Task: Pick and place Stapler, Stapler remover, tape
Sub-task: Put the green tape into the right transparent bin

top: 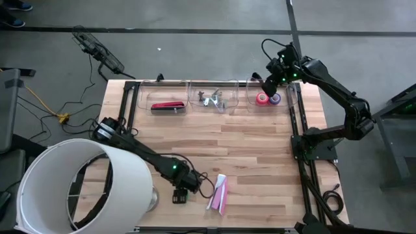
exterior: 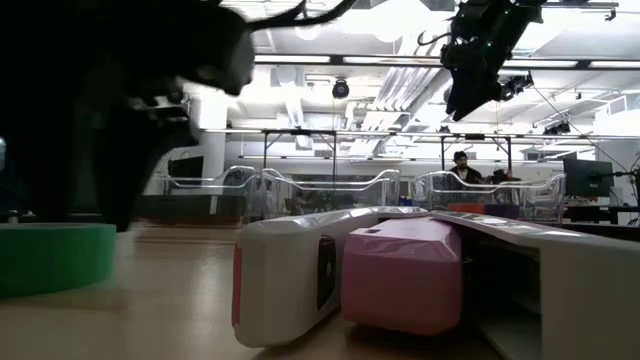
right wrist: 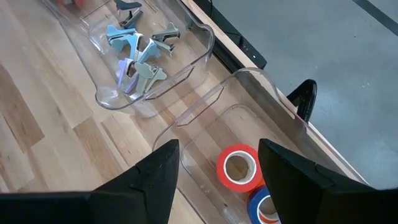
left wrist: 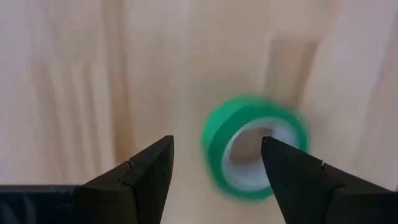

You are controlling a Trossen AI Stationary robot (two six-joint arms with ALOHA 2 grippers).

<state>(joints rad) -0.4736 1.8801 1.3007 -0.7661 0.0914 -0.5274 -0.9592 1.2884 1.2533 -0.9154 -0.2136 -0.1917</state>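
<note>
The left claw (left wrist: 214, 171) hangs low over the pale wooden surface (top: 247, 156) near its front edge, its two dark fingers spread apart and empty. Just past them the small green ring of tape (left wrist: 255, 146) lies flat on the wood, nearer one finger than the other. To take it cleanly, I'd judge the claw should shift sideways until the ring sits centred between the fingers, drop straight down so the tips straddle the rim, then close gently; a lopsided approach would likely nudge the roll away.

Across the surface, the right claw (right wrist: 217, 168) hovers open and empty above the clear plastic bin (right wrist: 261, 93) at the back right, where a red-orange roll of tape (right wrist: 237, 167) and a blue-edged roll (right wrist: 266, 208) rest. The middle clear bin (right wrist: 186, 59) holds pale blue staple removers (right wrist: 140, 53), the left one a red stapler (top: 168, 106). A white-and-pink stapler (top: 220, 193) lies near the green roll.

No brand, label or writing is readable anywhere.
</note>
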